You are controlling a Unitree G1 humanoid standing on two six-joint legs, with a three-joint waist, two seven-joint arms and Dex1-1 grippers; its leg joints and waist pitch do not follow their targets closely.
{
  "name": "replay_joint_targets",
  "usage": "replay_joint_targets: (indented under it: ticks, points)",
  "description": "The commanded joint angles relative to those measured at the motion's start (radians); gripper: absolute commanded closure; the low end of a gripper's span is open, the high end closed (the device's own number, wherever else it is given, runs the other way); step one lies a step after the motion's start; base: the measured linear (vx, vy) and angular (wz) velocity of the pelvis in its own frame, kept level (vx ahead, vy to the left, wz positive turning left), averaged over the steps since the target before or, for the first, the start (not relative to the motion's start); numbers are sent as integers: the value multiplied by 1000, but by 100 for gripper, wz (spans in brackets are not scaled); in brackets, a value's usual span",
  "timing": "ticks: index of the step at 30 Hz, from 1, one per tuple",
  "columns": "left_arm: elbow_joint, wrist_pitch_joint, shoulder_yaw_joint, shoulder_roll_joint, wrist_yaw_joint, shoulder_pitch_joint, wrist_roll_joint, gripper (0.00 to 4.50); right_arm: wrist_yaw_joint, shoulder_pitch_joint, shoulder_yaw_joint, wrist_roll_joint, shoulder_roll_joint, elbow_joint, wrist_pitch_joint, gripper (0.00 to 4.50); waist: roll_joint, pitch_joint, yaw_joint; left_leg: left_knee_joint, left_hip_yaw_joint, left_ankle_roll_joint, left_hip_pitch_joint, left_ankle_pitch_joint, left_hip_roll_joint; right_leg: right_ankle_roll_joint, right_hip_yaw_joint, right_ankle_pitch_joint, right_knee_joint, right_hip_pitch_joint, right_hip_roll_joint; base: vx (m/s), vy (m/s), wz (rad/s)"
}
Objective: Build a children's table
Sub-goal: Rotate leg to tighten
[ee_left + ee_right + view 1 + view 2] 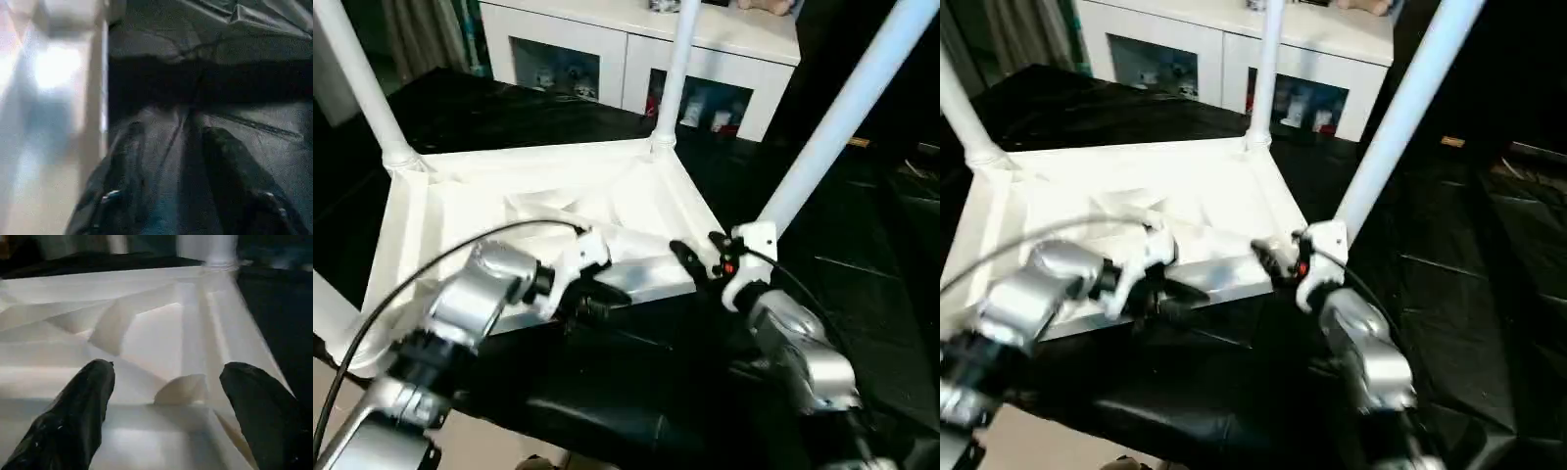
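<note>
Lying upside-down on black cloth (862, 294), tabletop (489, 196) w/ legs (832, 127) up, right gripper (164, 387) jaws open, left gripper (592, 299) jaws parted.

- You're looking at a home-style room, likely a living room or playroom mock-up.
- White cabinet (636, 54) stands along the far wall, glass doors, small toys or figurines behind the glass, too blurred to identify.
- More small items sit on its top (744, 24); can't tell what.
- Curtain (416, 34) hangs at far left beside the cabinet.
- Work surface is a low platform under a black sheet (862, 245), wrinkled and glossy.
- Light-coloured floor (489, 446) shows at the near edge.
- Children's table (1126, 215) lying upside down, legs up, fits a domestic setting.
</note>
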Motion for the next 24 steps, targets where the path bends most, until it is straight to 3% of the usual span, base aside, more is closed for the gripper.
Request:
replay_joint_targets:
  ticks: [1,3,8,13,14,18,19,20,22,24]
  points:
    - [-38,11,-17,6,19,6,9,207,-70,2,-66,-27,-24,41,-17,63,7,-65,-8,-72,10,-13,22,-170,8,-203,16,-74,-47,39,-18,0,0,0]
    - [-49,22,-27,12,45,19,24,196,-108,-10,-87,-36,-30,76,-32,63,4,-66,-9,-72,9,-17,16,-177,6,-182,16,-86,-47,42,-18,0,0,0]
    - [-51,9,-63,44,96,40,89,148,-184,-55,-162,-45,-72,173,-91,63,-1,-64,-9,-70,9,-21,18,-224,5,-152,17,-166,-55,36,-19,0,0,0]
    - [-48,4,-63,47,116,41,93,131,-204,-60,-192,-51,-110,210,-114,63,-2,-66,-9,-67,9,-14,15,-203,3,-152,17,-143,-51,38,-16,0,0,0]
    - [-49,5,-65,49,119,41,93,108,-209,-61,-201,-53,-119,219,-119,63,-1,-67,-8,-66,10,-11,17,-196,3,-156,16,-128,-50,36,-15,0,0,0]
    - [-42,-4,-68,46,134,40,95,94,-234,-58,-236,-55,-157,247,-136,63,0,-70,0,-60,13,1,20,-173,3,-173,15,-65,-44,36,-11,0,0,0]
    - [-38,-8,-70,44,141,38,95,80,-237,-56,-245,-55,-170,254,-143,63,5,-70,0,-60,13,0,19,-173,2,-173,16,-64,-44,35,-11,0,0,0]
    - [-31,-19,-73,39,153,35,96,67,-240,-48,-264,-52,-198,268,-154,63,1,-69,-2,-60,12,-1,13,-175,0,-166,14,-74,-45,39,-10,0,0,0]
    - [-28,-26,-74,37,158,35,95,67,-240,-48,-270,-48,-211,282,-163,63,1,-70,1,-59,13,0,17,-187,1,-163,15,-88,-47,37,-11,0,0,0]
    - [-34,-51,-65,31,157,41,80,48,-228,-47,-275,-41,-228,293,-170,63,0,-71,1,-59,11,-2,12,-187,0,-158,14,-94,-48,41,-12,0,0,0]
